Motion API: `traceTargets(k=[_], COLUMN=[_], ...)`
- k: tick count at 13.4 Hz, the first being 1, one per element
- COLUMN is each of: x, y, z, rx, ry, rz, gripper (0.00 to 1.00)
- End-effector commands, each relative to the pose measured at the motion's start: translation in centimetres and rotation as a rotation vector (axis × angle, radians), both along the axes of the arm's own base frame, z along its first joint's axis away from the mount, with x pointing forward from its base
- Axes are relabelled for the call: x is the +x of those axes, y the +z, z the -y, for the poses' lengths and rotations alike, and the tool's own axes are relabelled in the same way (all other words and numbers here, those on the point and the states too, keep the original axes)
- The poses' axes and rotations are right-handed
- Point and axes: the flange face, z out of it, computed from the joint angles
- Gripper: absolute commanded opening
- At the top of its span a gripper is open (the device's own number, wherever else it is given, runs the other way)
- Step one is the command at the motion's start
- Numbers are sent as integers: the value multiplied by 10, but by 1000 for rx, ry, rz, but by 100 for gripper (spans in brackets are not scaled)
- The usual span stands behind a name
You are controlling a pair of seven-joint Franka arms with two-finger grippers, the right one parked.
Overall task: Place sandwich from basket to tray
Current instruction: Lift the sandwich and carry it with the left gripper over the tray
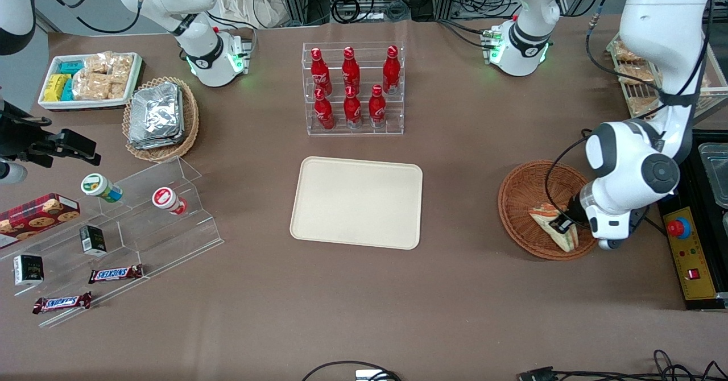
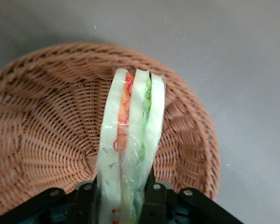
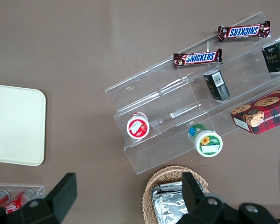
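The sandwich (image 1: pixel 553 224), a pale bread wedge with green and orange-red filling in clear wrap, lies in the reddish-brown wicker basket (image 1: pixel 520 199) toward the working arm's end of the table. My left gripper (image 1: pixel 564 223) is down in the basket, shut on the sandwich. In the left wrist view the sandwich (image 2: pixel 130 140) stands on edge between the two black fingers (image 2: pixel 155 198), above the basket's woven floor (image 2: pixel 46 140). The cream-beige tray (image 1: pixel 356 202) lies flat at the table's middle; it also shows in the right wrist view (image 3: pixel 14 123).
A clear rack of red bottles (image 1: pixel 352 88) stands farther from the camera than the tray. A black control box with a red button (image 1: pixel 685 253) sits beside the basket at the table's edge. A tan basket of foil packets (image 1: pixel 161 118) and a clear stepped snack shelf (image 1: pixel 131 222) lie toward the parked arm's end.
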Motion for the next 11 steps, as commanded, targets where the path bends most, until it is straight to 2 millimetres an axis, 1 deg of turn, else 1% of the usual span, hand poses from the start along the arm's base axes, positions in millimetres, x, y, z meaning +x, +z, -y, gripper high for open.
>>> traceTargets(k=[1,3,4,5,6,7,8,10,11], x=[6,16,20,23,25,28,32,37,40], y=[89,148,179,202,218,228,228,207,190], z=[1,5,17,27,47,63,91,158,188], rx=[8,3,-4,-9,-12,-15,-19,-19,-11], ry=[-65,-118,-176,-243,-322,-392,-460,-561,-605], rz=[-9,-46,-47,-39,-17,5,14,6,-8], gripper=[0,0,0,0,0,0,0,0,0])
